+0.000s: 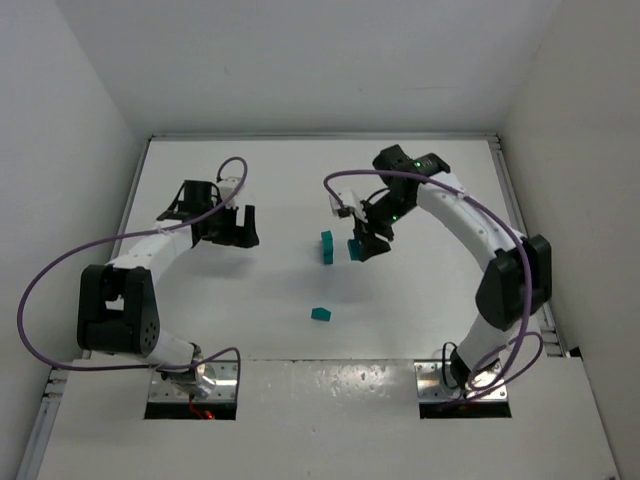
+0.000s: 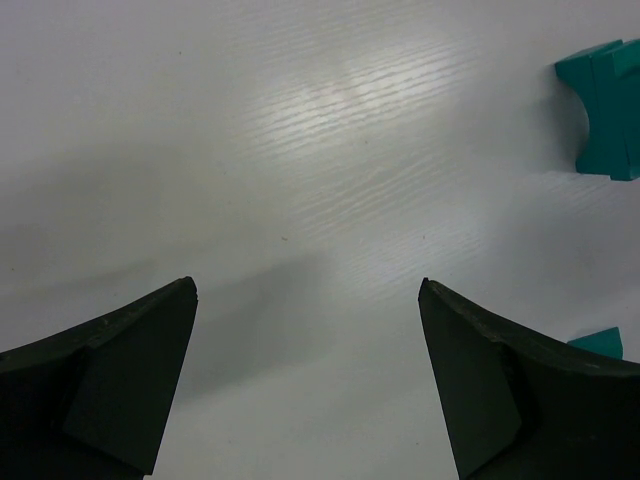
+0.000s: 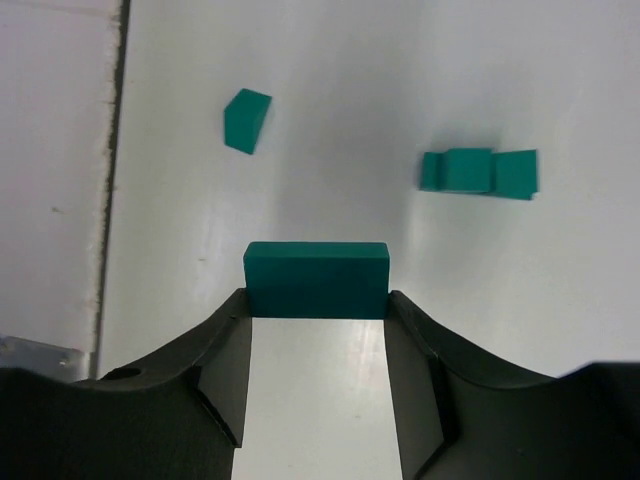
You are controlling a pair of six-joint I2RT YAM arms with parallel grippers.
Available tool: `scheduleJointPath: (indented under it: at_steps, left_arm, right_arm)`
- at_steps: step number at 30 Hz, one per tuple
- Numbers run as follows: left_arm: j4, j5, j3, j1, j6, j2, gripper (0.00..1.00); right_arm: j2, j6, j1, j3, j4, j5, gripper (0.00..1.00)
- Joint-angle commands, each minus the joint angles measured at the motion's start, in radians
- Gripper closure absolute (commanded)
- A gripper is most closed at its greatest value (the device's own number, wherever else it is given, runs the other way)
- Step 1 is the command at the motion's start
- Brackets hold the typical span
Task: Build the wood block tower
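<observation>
One teal bar [image 3: 316, 268] is clamped in the right claw [image 3: 317, 297]; left claw [image 2: 308, 290] gapes.

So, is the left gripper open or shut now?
Open. In the left wrist view the left gripper has its fingers wide apart, with only table between them and no block held.

My left arm [image 1: 150, 245] reaches forward from its base, elbow bent at the left side, wrist turned toward the centre. My left gripper [image 2: 308, 290] points down, its 2 fingers spread wide with nothing between them. My right arm [image 1: 470, 215] arches forward and bends inward at the elbow. My right gripper [image 3: 317, 300] points down, its 2 fingers clamped against the ends of 1 wood block [image 3: 316, 278].
</observation>
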Motion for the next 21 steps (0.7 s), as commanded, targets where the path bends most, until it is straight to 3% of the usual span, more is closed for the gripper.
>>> scheduleJointPath:
  at_steps: [1,7,12,21]
  left_arm:
    - [-0.003,0.025,0.066,0.003,0.052,-0.037,0.01]
    - [-0.021,-0.006,0.094,0.003,0.052,-0.017,0.01]
    - [-0.043,-0.041,0.123,0.021,0.061,-0.008,0.01]
    - [-0.053,-0.018,0.123,0.075,0.021,0.012,0.01]
  right_arm:
    - [0.084,-0.173,-0.022,0.151,-0.295,-0.072,0.99]
    - [0.076,-0.115,0.017,0.067,0.010,0.072,0.99]
    - [0.153,-0.065,0.044,0.144,0.035,0.155,0.99]
    - [0.159,-0.050,0.068,0.111,0.187,0.199,0.96]
